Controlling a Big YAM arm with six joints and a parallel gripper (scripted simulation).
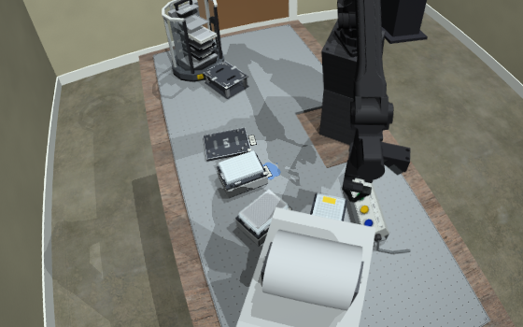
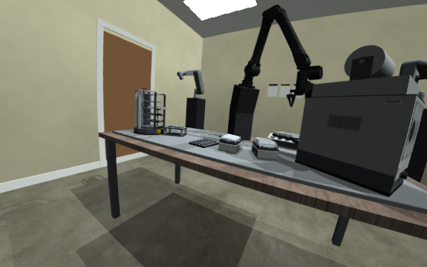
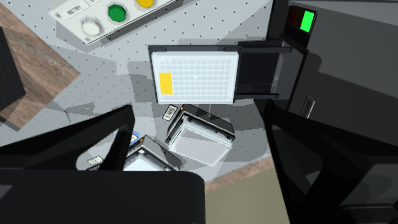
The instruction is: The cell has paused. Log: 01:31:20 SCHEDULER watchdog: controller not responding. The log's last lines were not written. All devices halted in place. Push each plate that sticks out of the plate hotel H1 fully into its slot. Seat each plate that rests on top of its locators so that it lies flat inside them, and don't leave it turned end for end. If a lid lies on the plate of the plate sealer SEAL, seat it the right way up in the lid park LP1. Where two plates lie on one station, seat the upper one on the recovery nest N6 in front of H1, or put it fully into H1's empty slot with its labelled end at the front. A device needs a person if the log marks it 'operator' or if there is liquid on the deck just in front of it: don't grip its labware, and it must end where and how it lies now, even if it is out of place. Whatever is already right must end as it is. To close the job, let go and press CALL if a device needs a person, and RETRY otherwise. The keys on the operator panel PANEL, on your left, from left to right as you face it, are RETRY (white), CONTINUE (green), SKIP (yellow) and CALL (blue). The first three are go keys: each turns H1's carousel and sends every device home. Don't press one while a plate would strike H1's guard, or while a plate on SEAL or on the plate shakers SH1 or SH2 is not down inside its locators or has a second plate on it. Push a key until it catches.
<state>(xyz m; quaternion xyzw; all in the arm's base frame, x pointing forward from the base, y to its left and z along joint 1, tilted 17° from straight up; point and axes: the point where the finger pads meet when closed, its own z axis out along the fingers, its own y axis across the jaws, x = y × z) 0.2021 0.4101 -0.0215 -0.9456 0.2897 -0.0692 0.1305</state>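
Observation:
My gripper is open and empty. It hangs above the operator panel PANEL, beside the sealer SEAL. A white plate with a yellow label lies flat on SEAL's tray. A plate sits skewed on the nearer shaker. Another plate lies on the farther shaker, with a blue puddle on the deck beside it. In the plate hotel H1 one plate sticks out.
The recovery nest N6 stands in front of H1. The flat black lid park LP1 lies behind the shakers. The white key, green key, yellow key and blue key show on PANEL.

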